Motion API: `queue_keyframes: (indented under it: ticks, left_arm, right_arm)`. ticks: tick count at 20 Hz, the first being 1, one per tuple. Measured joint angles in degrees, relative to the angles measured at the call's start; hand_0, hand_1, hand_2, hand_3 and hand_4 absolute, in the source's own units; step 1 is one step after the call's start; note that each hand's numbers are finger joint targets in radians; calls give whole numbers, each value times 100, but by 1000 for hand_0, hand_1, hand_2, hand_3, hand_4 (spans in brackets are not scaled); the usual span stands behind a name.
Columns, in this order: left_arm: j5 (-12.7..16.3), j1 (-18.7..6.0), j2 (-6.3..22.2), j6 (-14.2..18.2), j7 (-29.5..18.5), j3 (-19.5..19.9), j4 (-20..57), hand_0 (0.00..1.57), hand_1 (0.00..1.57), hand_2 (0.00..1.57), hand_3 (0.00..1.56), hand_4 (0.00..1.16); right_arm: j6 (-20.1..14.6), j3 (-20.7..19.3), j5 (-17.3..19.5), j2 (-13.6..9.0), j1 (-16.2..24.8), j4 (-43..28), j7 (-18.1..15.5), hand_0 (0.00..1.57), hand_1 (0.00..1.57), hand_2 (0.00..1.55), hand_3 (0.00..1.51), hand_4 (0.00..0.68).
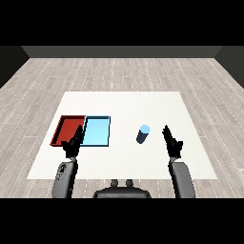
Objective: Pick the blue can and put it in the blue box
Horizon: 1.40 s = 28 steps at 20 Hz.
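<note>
Head view: the can is seen standing upright on the white table, between the blue tray and the right hand. It's near that hand but not touched by it, and it sits a bit apart from the tray's right edge. The red tray lies flush against the blue one on its left side, so it isn't really in play here.

Right hand: fingers are held straight and pointing up the table, nothing grasped. Left hand: same story, fingers relaxed and extended, hovering over the near edge where the two trays meet, nothing held.

So the pick hasn't been started yet, as far as can be judged.

On handling: the can would be guessed to be light and stiff, a plain smooth cylinder, so probably a little slippery and easily tipped if it gets nudged near the top. It looks fairly slim, which means a wrap around the side should be possible. Best taken around the middle of the body, from its right side, with the fingers curled round it rather than pinched at the pale top rim. Whether it's full or empty can't be told. Not likely fragile, though a knock from an approaching fingertip could send it rolling.
</note>
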Motion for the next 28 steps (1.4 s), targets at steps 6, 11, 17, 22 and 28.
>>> queue_keyframes:
  ticks: [6,11,17,22,28]
  left_arm:
    - [-194,-32,47,18,-164,27,12,0,0,0,0,0]
    - [166,-84,-66,-267,-1149,107,-292,0,0,0,0,0]
    - [320,-98,-110,-480,-1711,157,-162,0,0,0,0,0]
    - [365,-159,-98,-564,-1952,235,67,0,0,0,0,0]
    - [423,-134,-73,-578,-1910,289,-66,0,0,0,0,0]
  right_arm:
    - [-142,110,263,239,-467,340,16,0,0,0,0,0]
    - [220,165,-223,557,-652,342,-888,0,0,0,0,0]
    - [534,42,-512,513,-857,529,-1277,0,0,0,0,0]
    - [638,-57,-586,495,-877,719,-1456,0,0,0,0,0]
    - [466,-147,-574,562,-1046,1047,-1475,0,0,0,0,0]
